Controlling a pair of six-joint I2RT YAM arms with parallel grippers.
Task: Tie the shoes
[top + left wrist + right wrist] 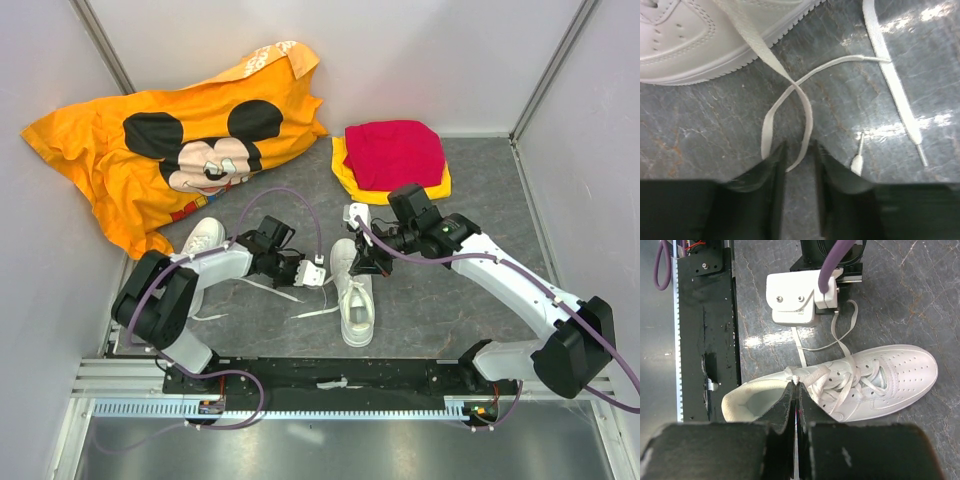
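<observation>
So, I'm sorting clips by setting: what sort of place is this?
Likely a lab robot cell, not a home: bare white walls boxing in a grey table, arms mounted on a metal rail, shoes laid out as props.

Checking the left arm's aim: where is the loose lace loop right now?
Left wrist view: the lace loop lies on the grey table beside the shoe, centre of frame, its near end reaching into the closing left gripper.
</observation>
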